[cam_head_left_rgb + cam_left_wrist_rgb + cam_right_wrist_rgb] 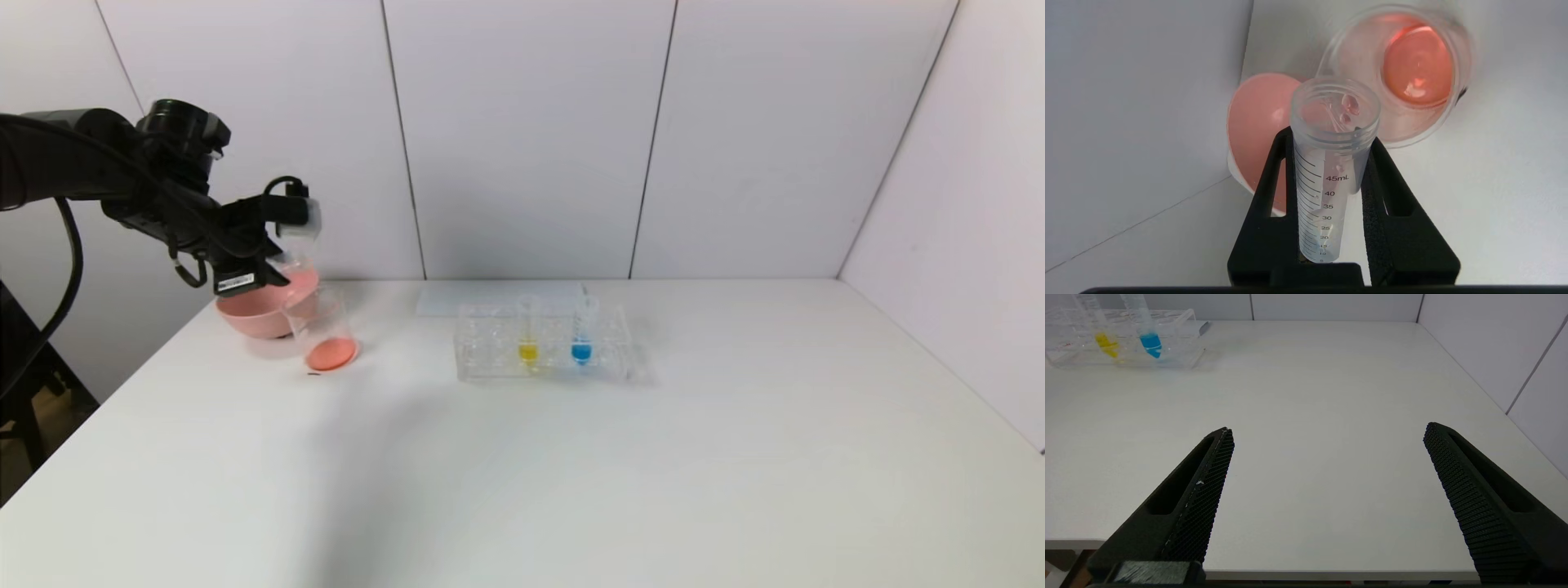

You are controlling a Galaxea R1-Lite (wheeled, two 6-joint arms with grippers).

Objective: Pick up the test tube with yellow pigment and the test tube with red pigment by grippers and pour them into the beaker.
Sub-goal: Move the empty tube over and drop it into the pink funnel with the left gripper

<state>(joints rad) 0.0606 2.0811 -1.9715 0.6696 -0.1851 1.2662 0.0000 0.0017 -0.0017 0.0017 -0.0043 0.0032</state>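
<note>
At upper left of the head view, my left gripper (1331,134) clamps the emptied test tube with red pigment (1331,163), tilted above the beaker (325,333). The test tube with yellow pigment (528,331) stands in the rack (490,359), frame centre. My right gripper (1327,465) idles, jaws apart.

The head camera looks down across the counter (571,474); the low right wrist camera shares its tube rack (543,343); the left wrist camera hangs close above the beaker (1404,77).
</note>
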